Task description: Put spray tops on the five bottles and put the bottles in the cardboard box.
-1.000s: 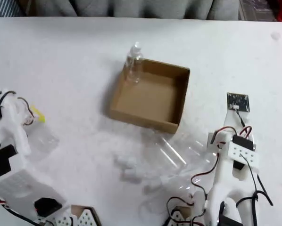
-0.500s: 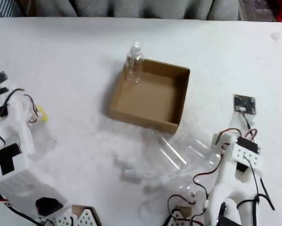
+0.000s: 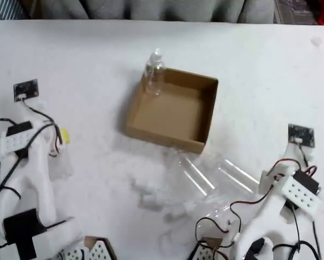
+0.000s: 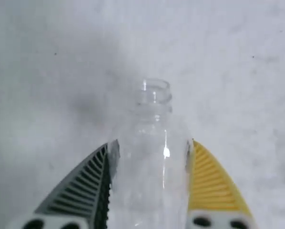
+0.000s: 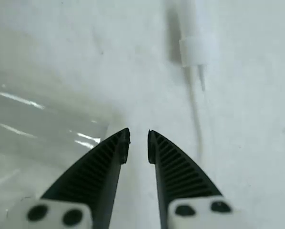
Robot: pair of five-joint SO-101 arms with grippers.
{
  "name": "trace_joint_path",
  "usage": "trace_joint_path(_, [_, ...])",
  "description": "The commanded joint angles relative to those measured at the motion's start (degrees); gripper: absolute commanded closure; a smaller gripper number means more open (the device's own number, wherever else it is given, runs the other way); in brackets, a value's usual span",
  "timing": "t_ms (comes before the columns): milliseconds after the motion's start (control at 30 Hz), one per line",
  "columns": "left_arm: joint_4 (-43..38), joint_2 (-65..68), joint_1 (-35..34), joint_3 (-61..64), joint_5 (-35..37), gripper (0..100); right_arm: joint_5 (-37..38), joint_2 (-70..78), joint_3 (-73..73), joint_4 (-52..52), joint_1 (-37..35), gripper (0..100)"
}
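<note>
Clear plastic bottle with an open threaded neck, no top fitted (image 4: 155, 102), is pinched at the body by the left pincer (image 4: 152, 147), grey finger on one side, yellow on the other. Its long axis runs straight out from the pincer and the mouth points away from the wrist, above the white bench (image 3: 86, 54). The right pincer (image 5: 138, 138) is spread only a slit and nothing is pinched in it. A white spray top with a thin dip tube (image 5: 196, 47) lies on the bench ahead of it and a little off to one side; its long axis is roughly in line with the pincer and the tube end is turned toward it. The right arm is judged the nearer one for picking that top up. More clear bottles (image 3: 216, 176) lie on their sides near the right arm, between it and the brown cardboard box (image 3: 162, 136). One capped clear bottle (image 3: 153, 73) stands in the box's far left corner. No label or legible writing is seen on bottle, top or box.
</note>
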Motion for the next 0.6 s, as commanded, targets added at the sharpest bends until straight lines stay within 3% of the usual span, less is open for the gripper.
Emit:
trace_joint_path(0, [0.70, -3.38, 2.77, -0.26, -0.79, 84, 0.62, -2.07, 2.46, -2.07, -1.98, 96.0])
trace_joint_path(133, [0.35, -1.27, 3.56, -0.44, -0.79, 71, 0.53, -1.98, 5.10, -6.46, -2.24, 96.0])
trace_joint_path(567, [3.16, 10.59, 3.56, -10.55, -0.35, 73, 4.57, -1.45, 8.18, -9.27, -2.33, 96.1])
